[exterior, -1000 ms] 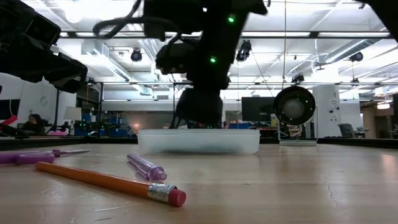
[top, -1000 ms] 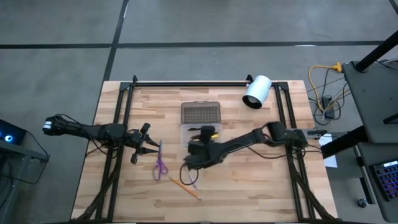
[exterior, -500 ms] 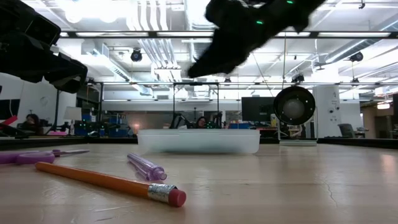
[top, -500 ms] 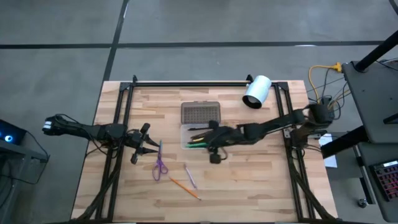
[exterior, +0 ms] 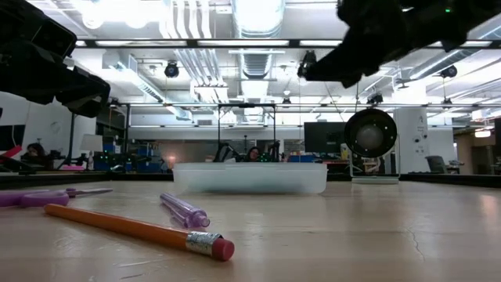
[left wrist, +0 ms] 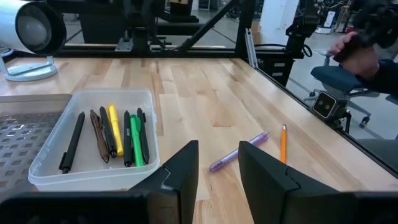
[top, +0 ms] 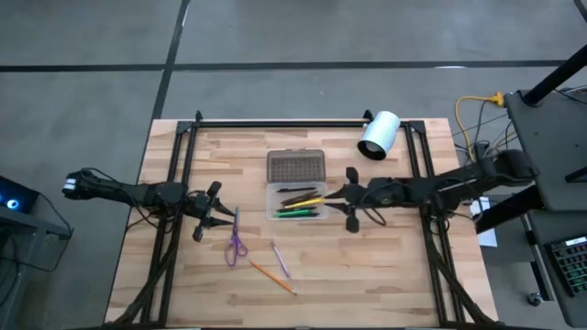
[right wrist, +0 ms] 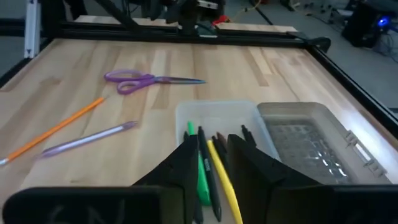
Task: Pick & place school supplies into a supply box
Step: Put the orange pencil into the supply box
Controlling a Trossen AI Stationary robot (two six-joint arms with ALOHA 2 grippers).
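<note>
The clear supply box lies at mid-table with its dotted lid folded open on the far side. Several pens, black, brown, yellow and green, lie flat in it. On the wood nearer the front lie purple-handled scissors, a purple pen and an orange pencil. My right gripper hovers just right of the box, pointing at it, slightly open, with nothing between its fingers. My left gripper waits left of the scissors, open and holding nothing.
A white cylinder lies at the far right of the table, beside the black frame rail. Black frame bars run along the left and right sides. Bare wood lies right of the box and along the near edge.
My right gripper has drawn back from the box's near edge toward the table's right edge, rising clear of the table. It has tipped from pointing steeply down to nearly level. The pens in the box, hidden under it before, now show.
</note>
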